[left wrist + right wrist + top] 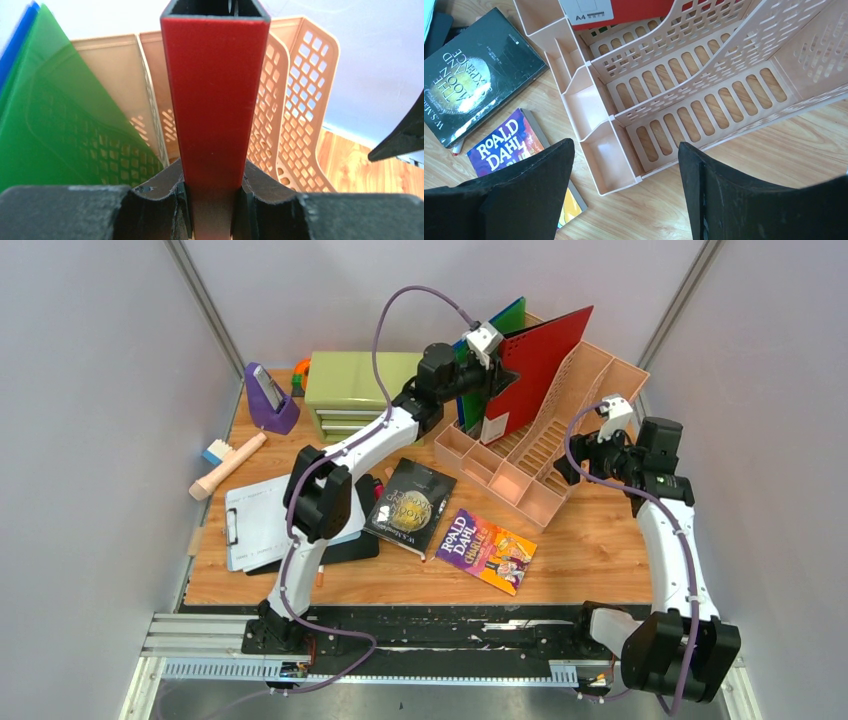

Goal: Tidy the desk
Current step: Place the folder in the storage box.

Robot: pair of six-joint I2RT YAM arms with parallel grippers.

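Left gripper [212,205] clamped on red folder [215,90], upright in left part of peach file rack [545,445]; green folder [60,110] just left. Right gripper [625,146] wide open, empty, above rack's near end. Desk [600,550] spans scene beyond arm bases.

High rear overview of desk [600,550], close wrist views, all sharing rack [545,455]

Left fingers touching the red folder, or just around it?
Touching. The left wrist view shows both left fingers pressed against opposite sides of the red folder, with no gap on either side.
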